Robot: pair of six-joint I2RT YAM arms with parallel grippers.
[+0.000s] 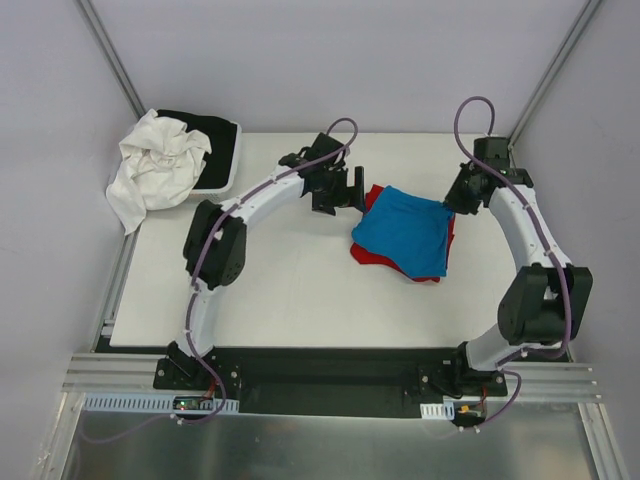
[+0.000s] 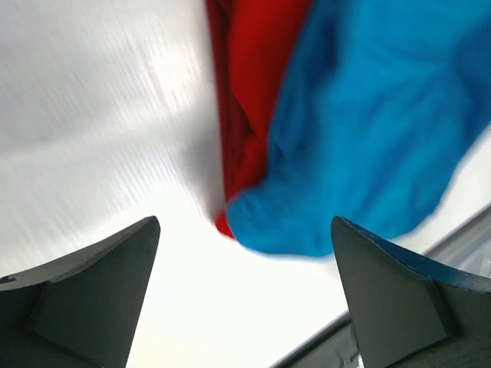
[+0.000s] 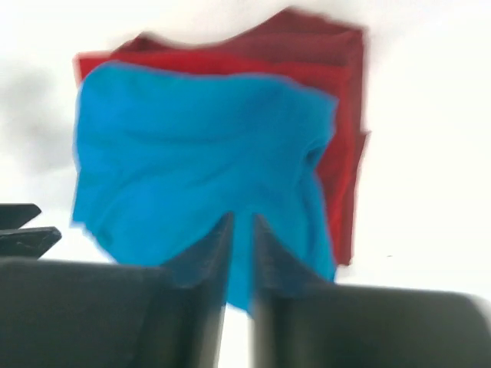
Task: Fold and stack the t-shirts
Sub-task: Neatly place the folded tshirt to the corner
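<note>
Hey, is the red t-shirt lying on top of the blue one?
No, the blue t-shirt lies on top of the red t-shirt, covering most of it.

The left end effector [image 2: 245, 222] is wide open. Its two dark fingers [image 2: 100, 291] stick up from the bottom corners, far apart, and nothing is between them but the white table [image 2: 92, 115]. Just ahead of the end effector lies the blue t-shirt [image 2: 368, 130]. It is on top of the red t-shirt [image 2: 253, 77]. The blue one sits ahead and toward the right finger. The red one peeks out along its left side as a long strip. The fingers do not touch either shirt. Behind the right finger there is a grey bar [image 2: 460, 238]. The picture is blurry.
</note>
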